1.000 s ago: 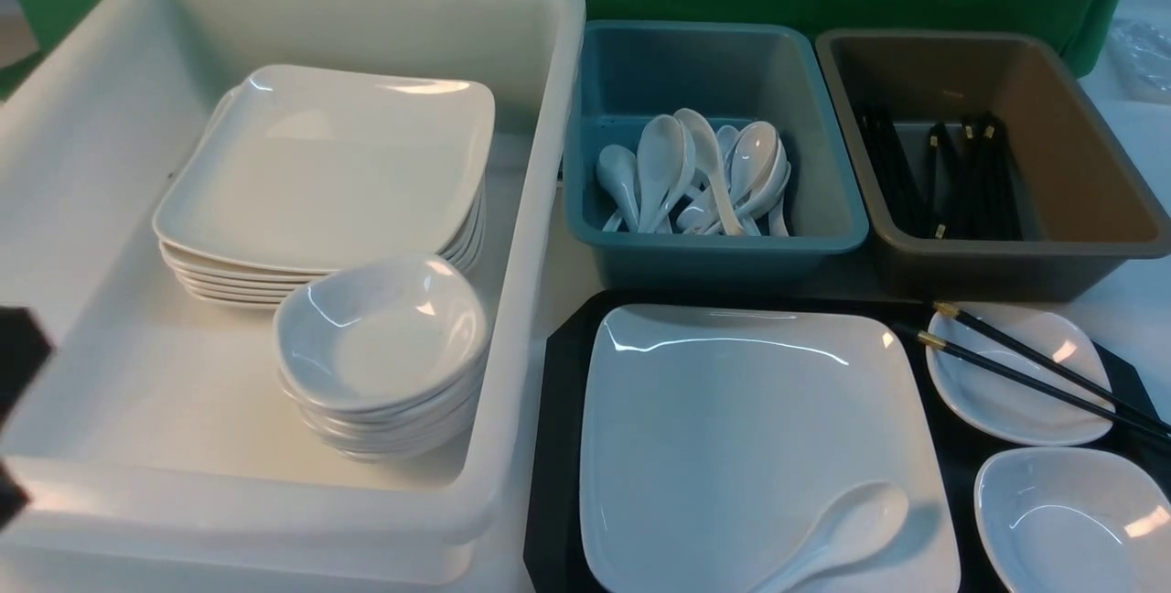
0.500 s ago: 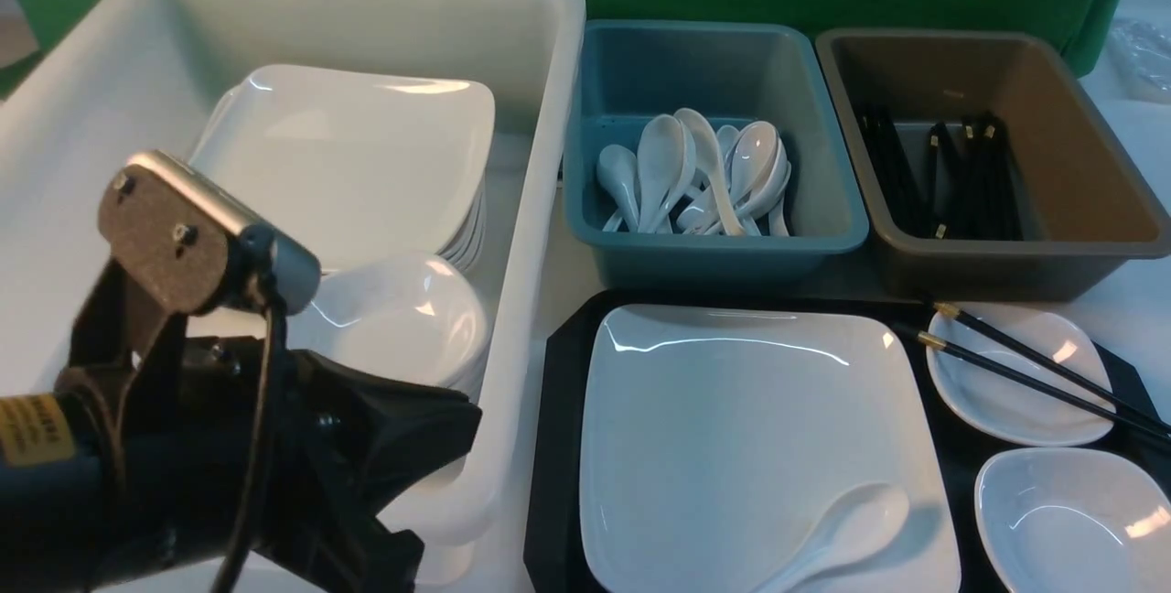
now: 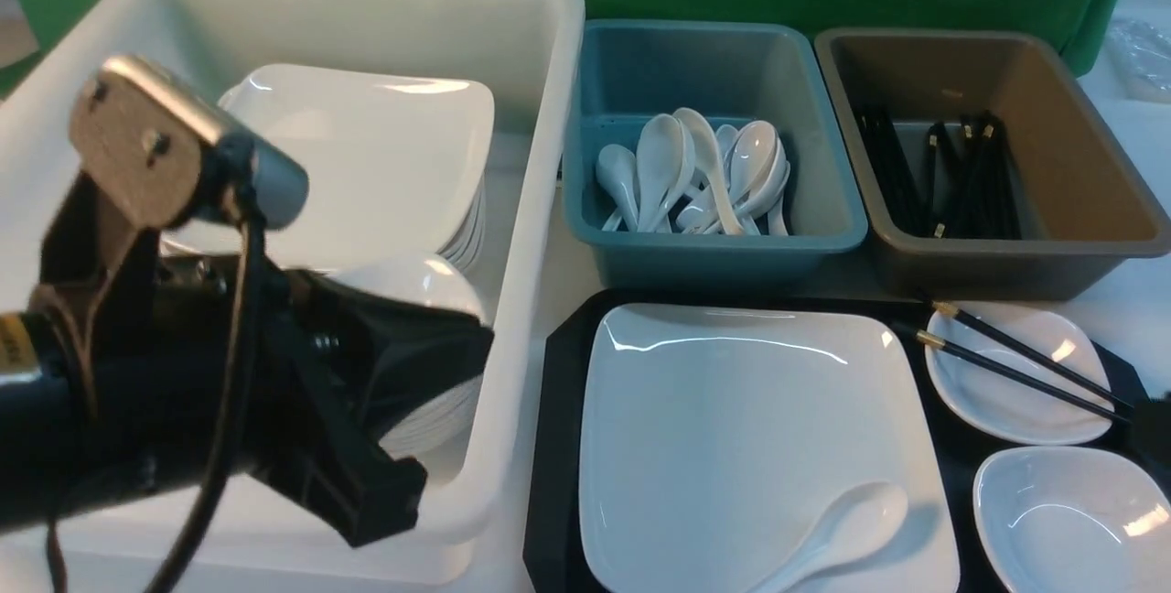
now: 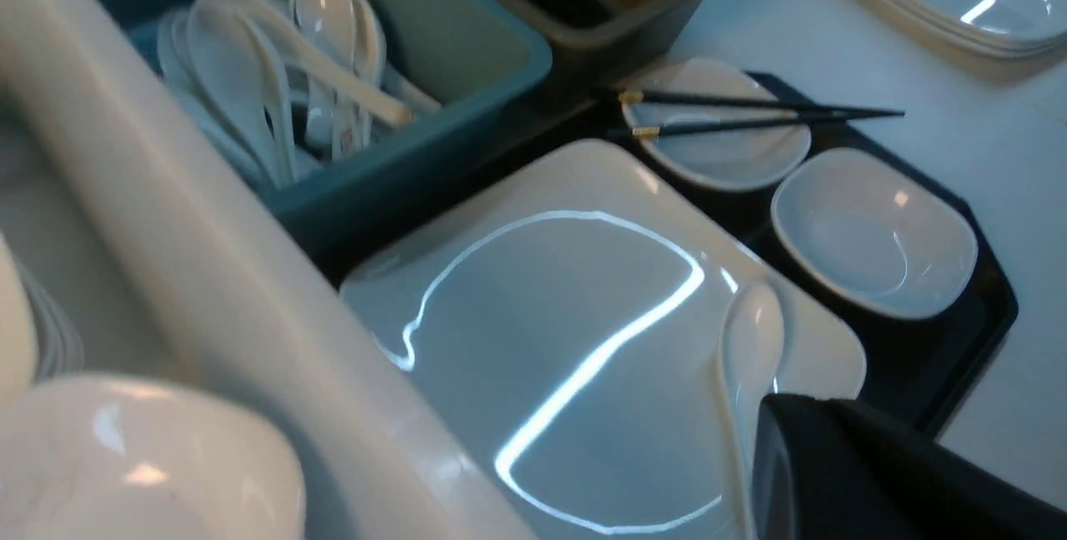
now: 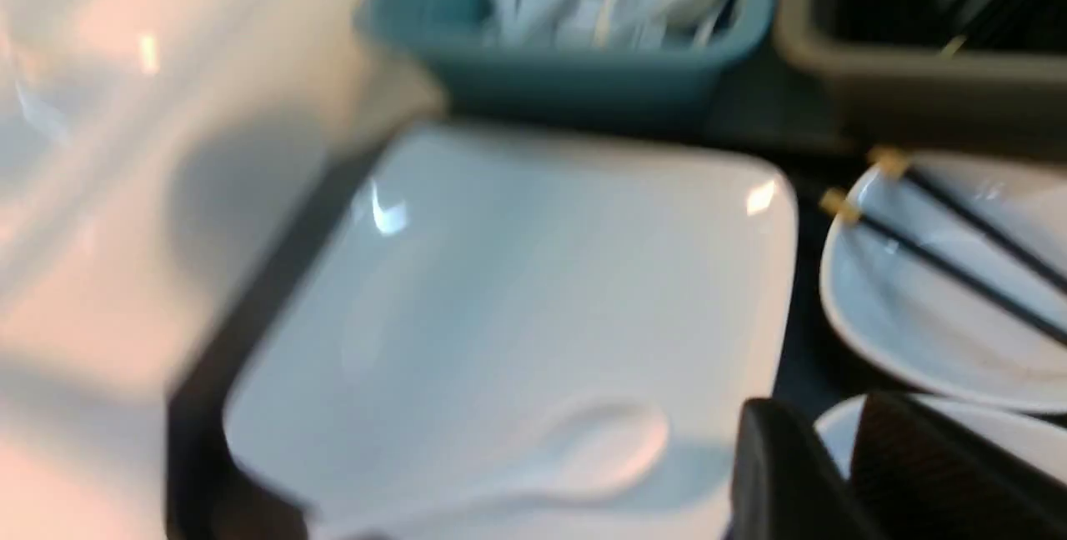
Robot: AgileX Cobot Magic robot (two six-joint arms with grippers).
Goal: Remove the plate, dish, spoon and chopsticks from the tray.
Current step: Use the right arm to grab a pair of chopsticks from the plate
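The black tray (image 3: 558, 410) holds the large square white plate (image 3: 750, 410) with the white spoon (image 3: 842, 524) lying on its near corner. Right of the plate are two small white dishes: the far dish (image 3: 993, 410) with the black chopsticks (image 3: 1015, 364) across it, and the near dish (image 3: 1061, 520). My left gripper (image 3: 375, 511) looks shut and empty above the small dishes in the white tub, left of the tray; in the left wrist view (image 4: 800, 427) it is near the spoon (image 4: 750, 340). My right gripper (image 5: 813, 419) looks part open and empty above the near dish.
A large white tub (image 3: 549, 117) on the left holds a stack of square plates (image 3: 384, 163) and a stack of small dishes (image 3: 430, 282). Behind the tray stand a teal tub (image 3: 714, 250) of spoons and a brown tub (image 3: 1006, 264) of chopsticks.
My left arm has swung in from the left edge over the white tub. The tip of my right gripper has appeared at the right edge by the chopsticks.
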